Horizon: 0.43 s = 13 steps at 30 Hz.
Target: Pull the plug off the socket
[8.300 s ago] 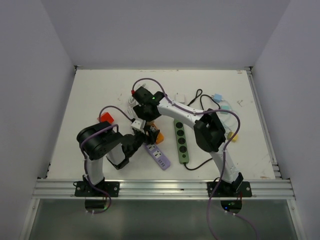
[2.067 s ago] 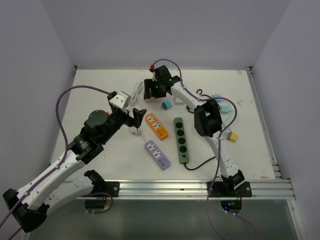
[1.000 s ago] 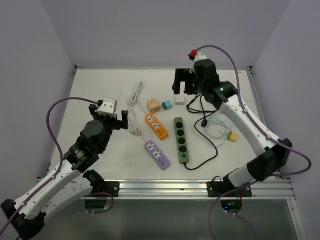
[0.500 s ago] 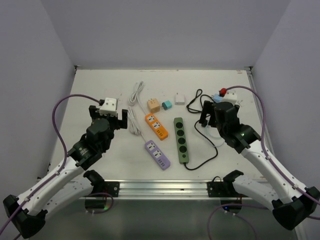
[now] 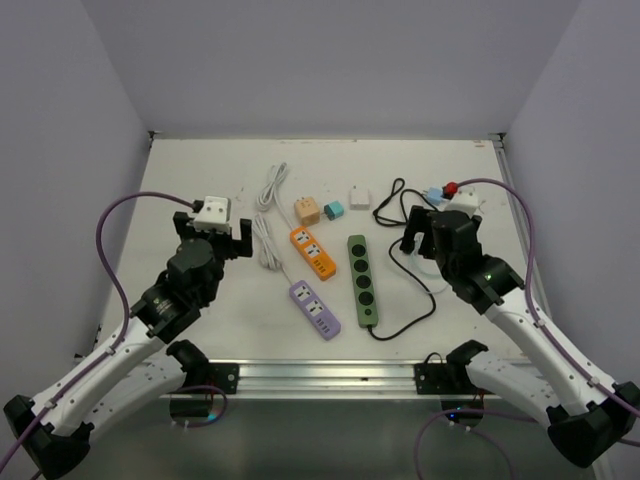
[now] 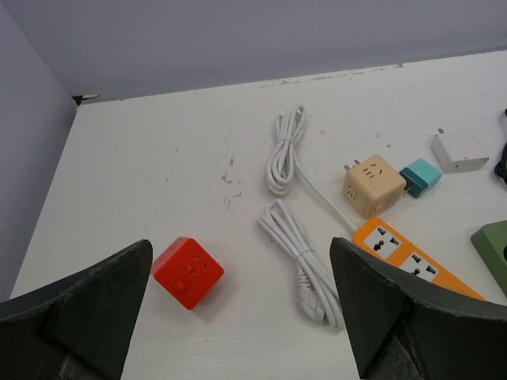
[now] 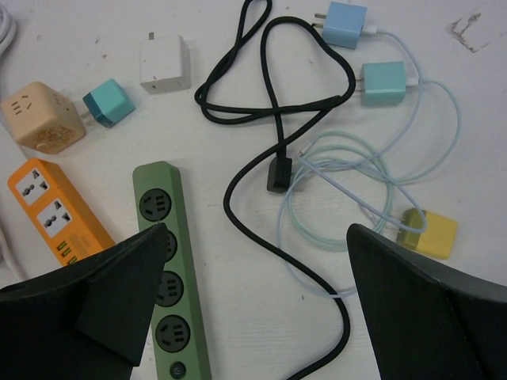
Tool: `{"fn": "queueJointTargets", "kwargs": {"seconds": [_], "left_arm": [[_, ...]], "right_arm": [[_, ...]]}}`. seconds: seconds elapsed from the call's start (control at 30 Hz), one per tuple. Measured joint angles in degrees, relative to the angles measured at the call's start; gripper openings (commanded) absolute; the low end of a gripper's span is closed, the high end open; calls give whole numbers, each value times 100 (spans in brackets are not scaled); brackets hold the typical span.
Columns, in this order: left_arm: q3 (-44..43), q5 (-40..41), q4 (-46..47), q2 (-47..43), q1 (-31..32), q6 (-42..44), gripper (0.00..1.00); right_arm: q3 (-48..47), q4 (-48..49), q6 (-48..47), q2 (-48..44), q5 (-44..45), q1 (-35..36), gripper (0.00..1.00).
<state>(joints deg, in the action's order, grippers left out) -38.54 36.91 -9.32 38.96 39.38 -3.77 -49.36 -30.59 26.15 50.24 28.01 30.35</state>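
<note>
A white plug [image 5: 359, 197] [image 7: 165, 63] lies loose on the table at the back middle, with no socket on it. A teal plug [image 5: 333, 209] [image 6: 420, 176] [image 7: 107, 103] rests against the side of a beige cube socket [image 5: 307, 211] [image 6: 367, 185] [image 7: 43, 119]; I cannot tell whether its pins are in. The orange socket strip [image 5: 313, 253] [image 6: 412, 257] lies just in front of them with nothing plugged in. My left gripper [image 5: 215, 232] [image 6: 239, 261] hangs open over the left of the table. My right gripper [image 5: 437, 232] [image 7: 255, 237] hangs open over the cables on the right. Neither holds anything.
A green strip [image 5: 362, 280] [image 7: 166, 293] with a looping black cable [image 5: 410, 270] [image 7: 277, 142] and a purple strip [image 5: 315, 308] lie in the middle. A bundled white cable [image 5: 268, 215] [image 6: 297, 253] and a red cube [image 6: 188, 271] are on the left. Blue chargers [image 7: 384, 83] and a yellow one [image 7: 432, 233] lie to the right.
My right arm has swung from the back middle, by the white plug, to the right side and risen. My left gripper has moved left and risen, opening wide.
</note>
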Motion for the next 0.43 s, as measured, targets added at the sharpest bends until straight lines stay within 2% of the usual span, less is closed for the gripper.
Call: {"fn": "queueJointTargets", "kwargs": {"seconds": [0.43], "left_arm": [[0,46,26,-31,0,15,99]], "right_arm": [[0,74,-2,221,-55,0,99]]}}
